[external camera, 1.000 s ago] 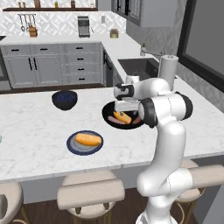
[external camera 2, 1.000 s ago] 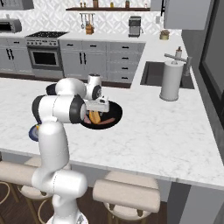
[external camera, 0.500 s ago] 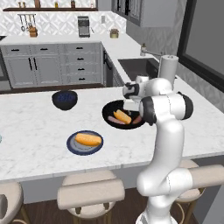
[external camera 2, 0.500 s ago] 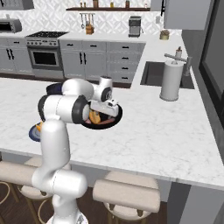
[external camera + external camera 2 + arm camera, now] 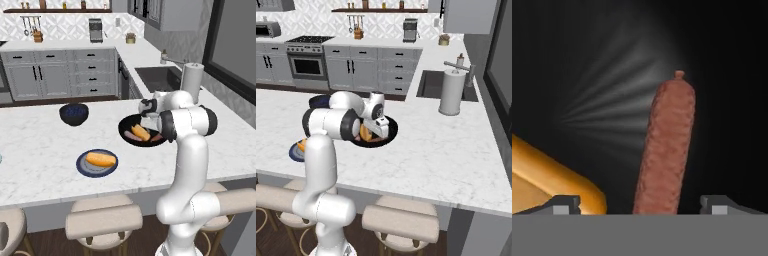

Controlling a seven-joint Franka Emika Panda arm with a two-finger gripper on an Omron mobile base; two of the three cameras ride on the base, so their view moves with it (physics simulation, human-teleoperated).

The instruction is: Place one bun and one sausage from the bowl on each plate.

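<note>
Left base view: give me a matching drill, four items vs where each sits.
Items:
1. bun
2. sausage
3. dark-blue bowl
4. paper towel roll

Places:
A. in the black bowl, under the gripper
B. upright beside the sink
C. on the dark blue-grey plate
D. on the counter, far side of that plate, toward the grey cabinets

Pairs: 1-C, 2-A, 3-D, 4-B
</note>
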